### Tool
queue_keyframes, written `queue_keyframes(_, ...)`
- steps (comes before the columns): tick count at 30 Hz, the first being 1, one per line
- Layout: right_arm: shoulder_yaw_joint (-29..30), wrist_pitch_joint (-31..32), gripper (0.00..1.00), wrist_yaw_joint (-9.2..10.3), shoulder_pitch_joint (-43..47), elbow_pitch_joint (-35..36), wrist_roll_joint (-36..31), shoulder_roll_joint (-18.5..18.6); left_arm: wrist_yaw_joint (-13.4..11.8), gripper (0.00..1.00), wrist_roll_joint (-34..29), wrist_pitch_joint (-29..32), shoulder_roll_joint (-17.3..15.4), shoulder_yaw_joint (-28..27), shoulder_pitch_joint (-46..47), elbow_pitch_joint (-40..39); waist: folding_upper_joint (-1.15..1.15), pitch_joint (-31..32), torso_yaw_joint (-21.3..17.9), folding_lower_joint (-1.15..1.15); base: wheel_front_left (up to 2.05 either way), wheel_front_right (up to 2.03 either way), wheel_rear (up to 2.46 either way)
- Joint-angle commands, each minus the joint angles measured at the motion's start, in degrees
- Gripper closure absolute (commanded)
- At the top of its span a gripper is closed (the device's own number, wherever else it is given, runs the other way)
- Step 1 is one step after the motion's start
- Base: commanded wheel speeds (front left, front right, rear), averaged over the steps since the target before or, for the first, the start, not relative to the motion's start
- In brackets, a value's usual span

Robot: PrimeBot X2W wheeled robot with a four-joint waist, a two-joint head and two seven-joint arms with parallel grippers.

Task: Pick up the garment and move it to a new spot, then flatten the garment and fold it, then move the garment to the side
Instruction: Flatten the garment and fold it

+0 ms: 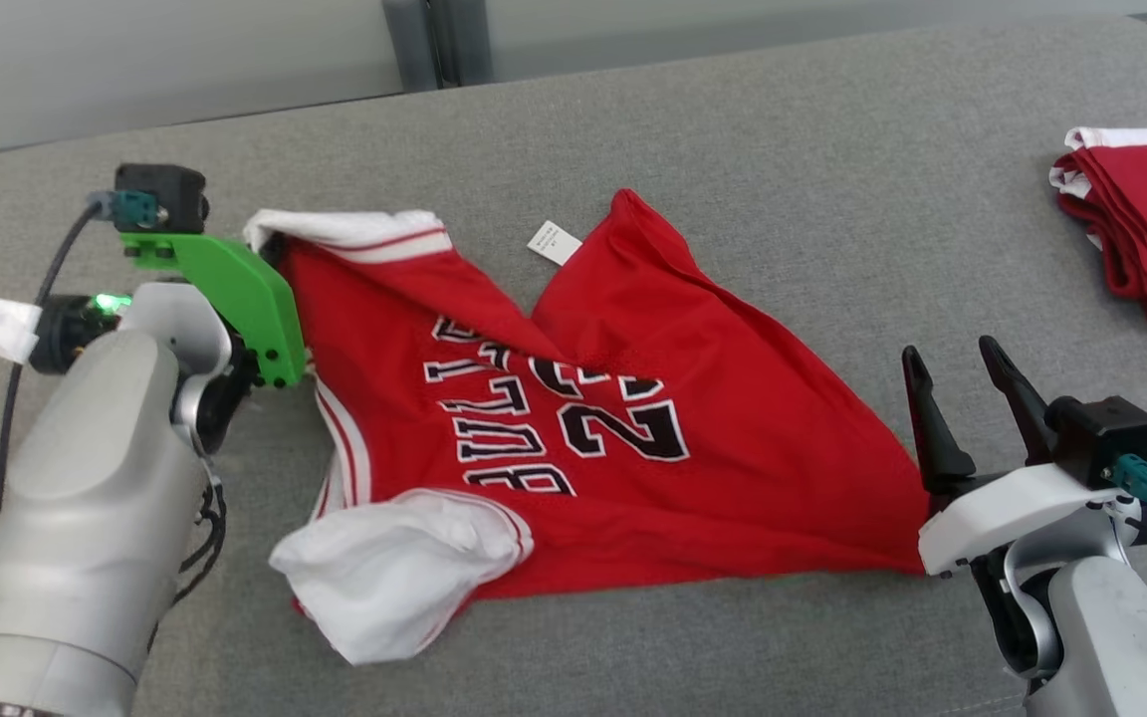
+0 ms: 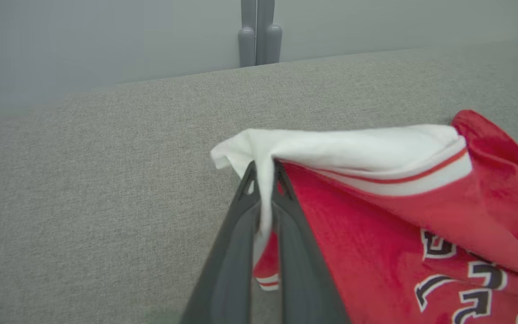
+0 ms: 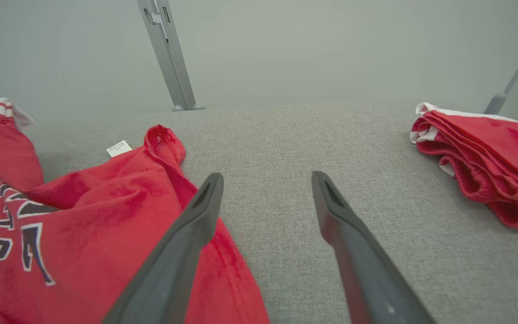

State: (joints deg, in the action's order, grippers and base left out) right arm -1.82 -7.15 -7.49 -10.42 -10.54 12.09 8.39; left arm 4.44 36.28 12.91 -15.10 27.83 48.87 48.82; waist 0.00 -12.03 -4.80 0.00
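I see the grey bench carrying the red jersey, crumpled near its middle. My left arm reaches in low from the left, its claw clamped on the jersey's white-trimmed corner. My right claw points nearly level, fingers apart, just beside the opposite corner.

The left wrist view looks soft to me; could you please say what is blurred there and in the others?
Left wrist view: the left pincer blurs toward the lens, while the jersey it pinches is fairly sharp. Right wrist view: the open right pincer is likewise soft at the bottom edge; lighting is flat. Head view: even light, faint shadows, no glare.
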Motion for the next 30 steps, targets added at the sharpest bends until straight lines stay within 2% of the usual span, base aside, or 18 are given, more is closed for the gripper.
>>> queue_keyframes(1,-0.3,0.1,0.00,-0.01,-1.3,0.5,-0.1,0.4,-0.7,1.00,-0.8,-1.5,-0.3,0.0,2.2,1.4,0.00,-2.1,-1.7,0.00,0.00,0.00,0.00)
queue_keyframes(5,-1.2,0.6,0.00,-0.01,-2.5,1.3,0.1,0.9,-1.2,1.00,-3.4,-5.5,-1.6,0.7,6.6,6.4,0.00,-3.6,-3.7,0.00,0.00,0.00,0.00)
queue_keyframes(11,-1.6,1.2,0.00,-0.01,-3.3,1.9,0.3,1.4,-1.7,1.00,-4.3,-12.4,-1.8,0.5,11.4,13.0,0.00,-4.4,-5.7,0.00,0.00,0.00,0.00)
queue_keyframes(13,-1.6,1.2,0.00,-0.01,-3.3,1.8,0.5,1.5,-1.2,1.00,-3.5,-13.9,-1.2,-0.1,12.1,15.1,0.00,-4.3,-6.0,0.00,0.00,0.00,0.00)
queue_keyframes(14,-1.6,1.2,0.00,-0.01,-3.2,1.7,0.6,1.4,-0.9,0.22,-3.5,-14.3,-1.0,0.0,12.3,16.3,0.00,-4.2,-6.0,0.00,0.00,0.00,0.00)
queue_keyframes(15,-1.5,1.1,0.00,-0.01,-3.0,1.5,0.6,1.4,-0.7,0.00,-3.5,-14.7,-0.8,0.1,12.4,17.1,0.00,-4.0,-5.9,0.00,0.00,0.00,0.00)
queue_keyframes(20,-1.3,0.7,0.00,-0.01,-2.1,0.6,0.9,0.9,1.0,0.00,-2.9,-16.2,0.4,0.8,11.3,20.4,0.00,-2.0,-4.4,0.00,0.00,0.00,0.00)
queue_keyframes(24,-1.2,0.2,0.00,-0.01,-1.8,-0.2,1.2,0.7,2.4,0.00,-2.2,-16.2,0.0,1.5,10.3,21.0,0.00,0.4,-2.3,0.00,0.00,0.00,0.00)
queue_keyframes(27,-1.1,-0.4,0.00,-0.01,-1.3,-0.9,1.4,0.4,3.0,0.00,-0.7,-15.1,-0.2,1.7,9.3,19.8,0.00,2.2,-0.9,0.00,0.00,0.00,0.00)
queue_keyframes(30,-0.6,-0.9,0.00,-0.01,-0.6,-1.6,1.5,0.0,3.1,0.00,3.1,-11.8,-0.8,3.3,6.8,14.5,0.00,4.1,0.5,0.00,0.00,0.00,0.00)
